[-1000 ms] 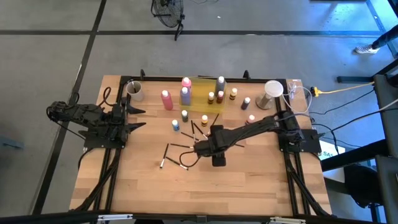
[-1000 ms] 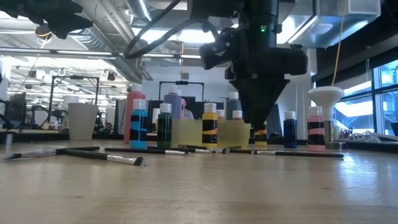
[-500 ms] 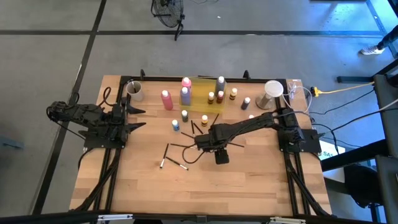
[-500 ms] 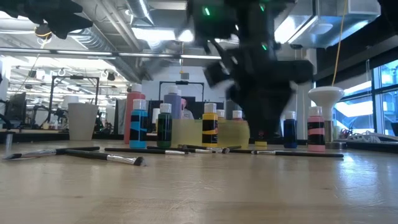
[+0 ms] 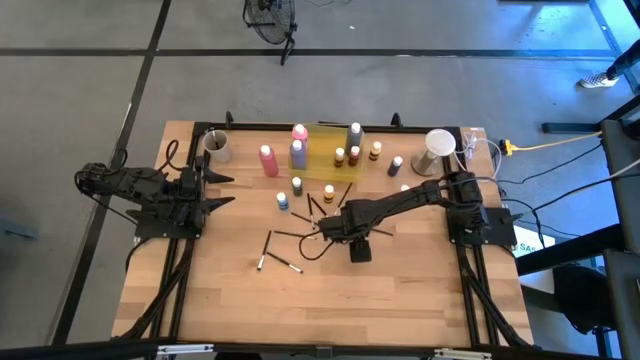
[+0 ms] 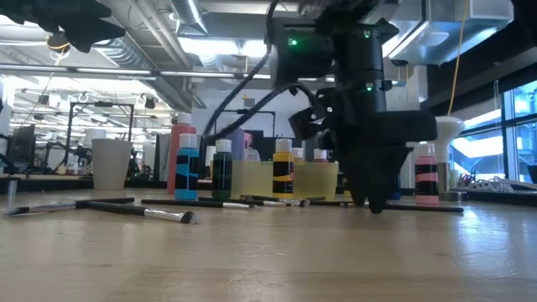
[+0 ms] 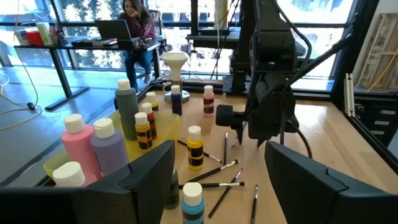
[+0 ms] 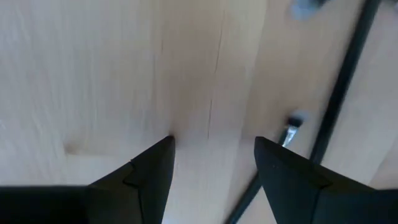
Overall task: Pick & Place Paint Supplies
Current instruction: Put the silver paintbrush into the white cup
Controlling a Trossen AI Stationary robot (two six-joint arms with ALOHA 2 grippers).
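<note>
My right gripper point(image 5: 334, 228) points down, open, just above the bare wood point(image 8: 211, 93) at the table's middle; nothing is between its fingers. Thin dark brushes point(image 5: 290, 235) lie flat around it, and one brush point(image 8: 339, 99) with a pale tip point(image 8: 291, 134) lies just beside one finger. In the low view its fingertips point(image 6: 369, 204) are close to the table top. Pink point(image 5: 267, 160), purple point(image 5: 298, 153) and grey point(image 5: 355, 135) squeeze bottles and small white-capped paint bottles point(image 5: 297, 187) stand upright at the far side. My left gripper point(image 7: 221, 186) waits open at the table's left.
A translucent yellow tray point(image 5: 322, 165) sits at the far middle with small bottles in and around it. Pale cups stand at the far left point(image 5: 216, 145) and far right point(image 5: 438, 146). A person point(image 7: 138, 18) sits at a desk beyond the table.
My right gripper has come down toward the table and shifted a little toward the right and far edges, staying open. The brushes and bottles have not moved.
</note>
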